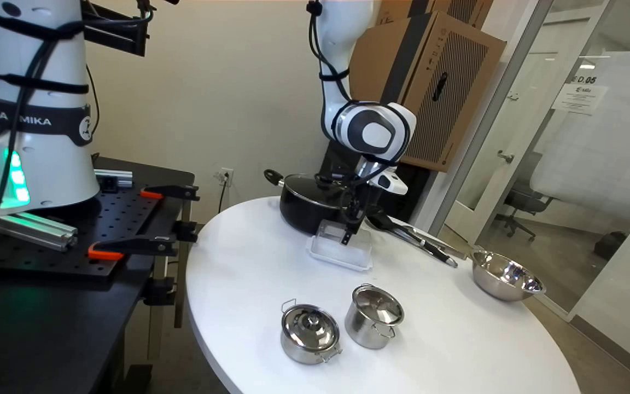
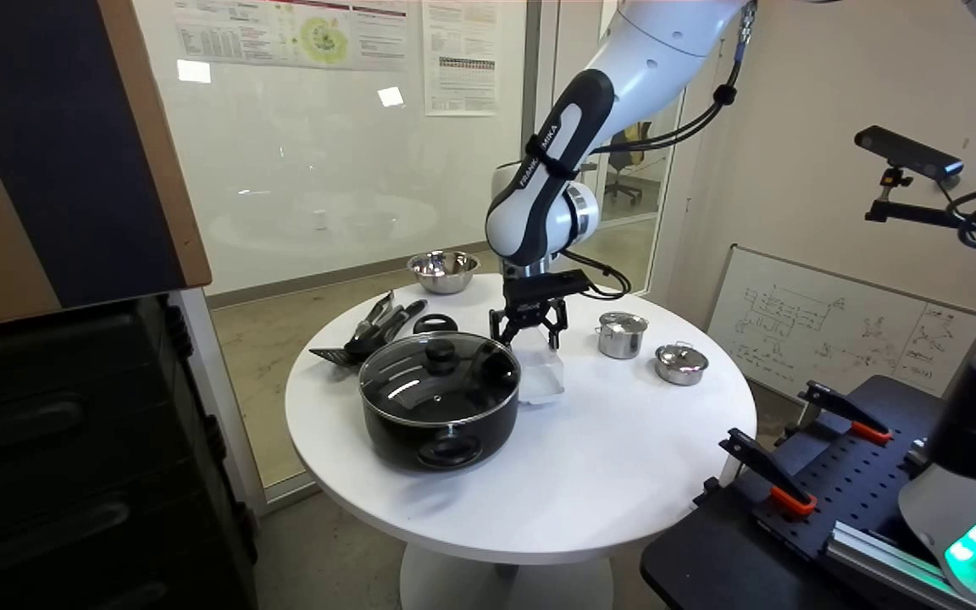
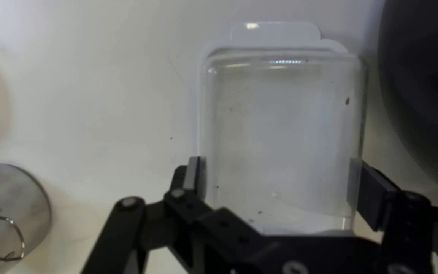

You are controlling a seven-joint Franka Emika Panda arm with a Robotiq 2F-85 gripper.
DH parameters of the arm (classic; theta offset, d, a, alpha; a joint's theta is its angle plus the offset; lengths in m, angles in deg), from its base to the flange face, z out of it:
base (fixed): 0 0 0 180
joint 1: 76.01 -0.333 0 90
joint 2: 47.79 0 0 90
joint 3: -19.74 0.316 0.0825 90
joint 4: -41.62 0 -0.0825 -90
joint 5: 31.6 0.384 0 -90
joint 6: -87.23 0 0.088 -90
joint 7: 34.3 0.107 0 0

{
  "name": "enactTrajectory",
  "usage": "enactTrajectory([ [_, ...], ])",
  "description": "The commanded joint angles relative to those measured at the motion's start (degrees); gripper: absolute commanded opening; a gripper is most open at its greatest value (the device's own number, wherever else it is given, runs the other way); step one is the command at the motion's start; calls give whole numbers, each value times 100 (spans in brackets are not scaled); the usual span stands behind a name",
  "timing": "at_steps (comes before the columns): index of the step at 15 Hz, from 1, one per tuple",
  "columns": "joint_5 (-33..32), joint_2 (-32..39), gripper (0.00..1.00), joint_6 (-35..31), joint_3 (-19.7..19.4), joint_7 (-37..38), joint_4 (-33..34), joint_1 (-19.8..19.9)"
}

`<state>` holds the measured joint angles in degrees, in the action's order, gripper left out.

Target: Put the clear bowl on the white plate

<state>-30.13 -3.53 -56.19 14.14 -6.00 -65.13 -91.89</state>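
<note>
The clear bowl point(image 3: 283, 125) is a see-through squarish plastic bowl. In the wrist view it fills the space between the fingers of my gripper point(image 3: 280, 186), one finger along each side wall. Each finger is at or very close to its wall; I cannot tell whether they press on it. In an exterior view the clear bowl point(image 1: 330, 232) sits over the white plate point(image 1: 342, 264). The plate also shows in another exterior view point(image 2: 541, 396), below the gripper point(image 2: 529, 335). I cannot tell whether bowl and plate touch. A pale tab shows past the bowl's far edge in the wrist view.
The black lidded pot point(image 2: 441, 415) stands close beside the bowl and plate. Black utensils point(image 1: 413, 238) lie near the gripper. Two small steel pots, one lidded point(image 1: 310, 334) and one taller point(image 1: 374, 316), and a steel bowl point(image 1: 506, 276) stand on the round white table point(image 1: 249, 273).
</note>
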Motion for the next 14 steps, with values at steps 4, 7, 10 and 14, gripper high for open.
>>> enactTrajectory([
  [4, -99, 127, 98, 264, -89, 187, 274, -70],
  [7, -76, 121, 100, 264, -67, 152, 283, -43],
  [10, -34, 14, 100, 246, -2, 58, 197, 8],
  [14, 0, -232, 100, 153, 99, -110, -9, 76],
])
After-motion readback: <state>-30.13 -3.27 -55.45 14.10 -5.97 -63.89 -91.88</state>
